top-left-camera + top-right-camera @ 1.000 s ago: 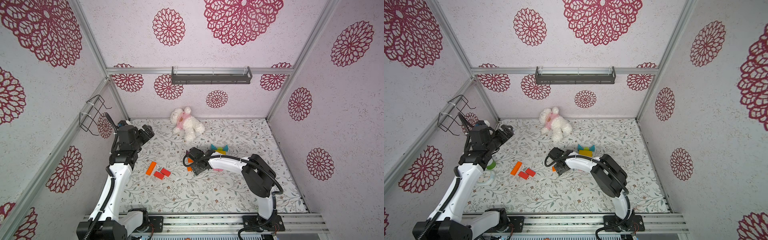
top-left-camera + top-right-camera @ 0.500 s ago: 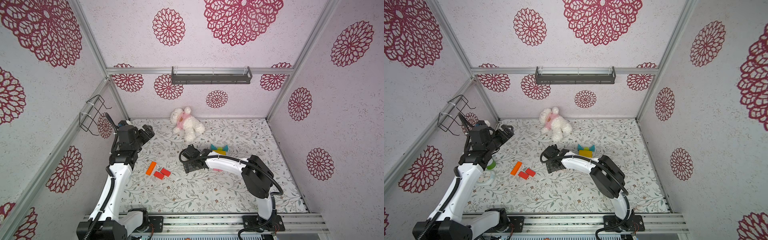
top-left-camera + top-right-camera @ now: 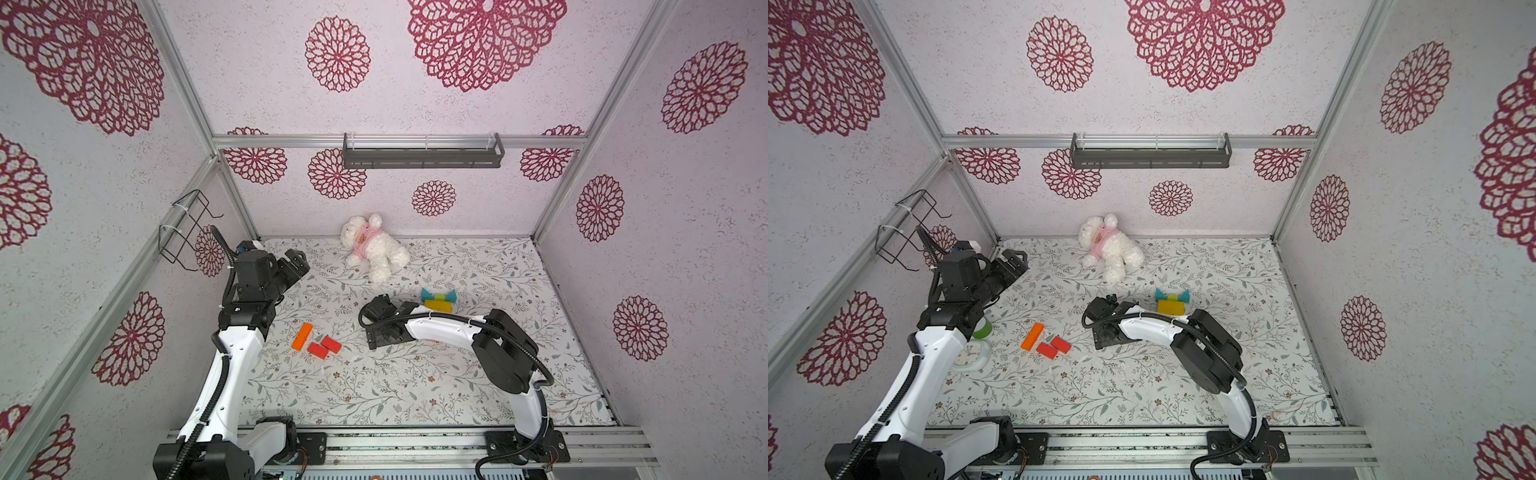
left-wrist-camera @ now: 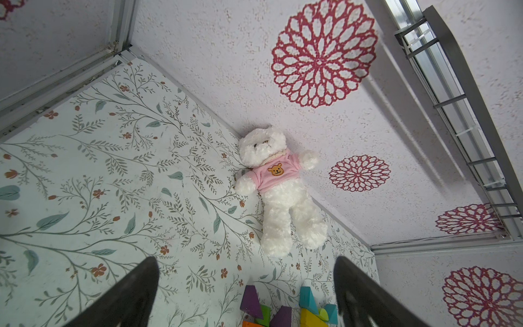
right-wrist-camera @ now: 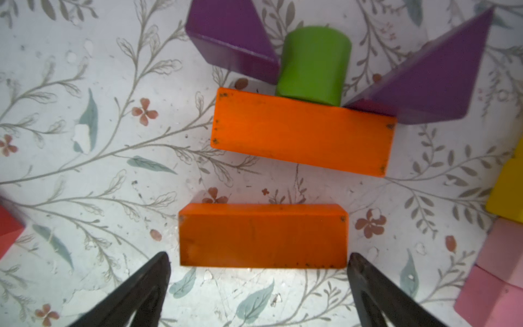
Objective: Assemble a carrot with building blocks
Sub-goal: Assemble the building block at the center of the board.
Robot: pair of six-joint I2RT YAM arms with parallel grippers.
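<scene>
Straddling shorter orange bar (image 5: 263, 235), your right gripper (image 5: 258, 256) gapes, clasping nothing; bar lies parallel to longer orange bar (image 5: 300, 133), apart, tapering carrot away from green cylinder (image 5: 312, 63). Left gripper (image 4: 244, 260) gapes, empty.

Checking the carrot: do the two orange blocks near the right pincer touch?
Apart: right wrist view shows table between longer orange block and shorter orange block.

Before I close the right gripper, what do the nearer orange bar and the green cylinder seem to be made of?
The nearer orange bar: probably painted wood; satin orange coat, dark chips at its corners and edges. The green cylinder: likely painted wood too, smoother, slightly glossy coat with soft highlights; no chips show, so plastic is possible.
</scene>
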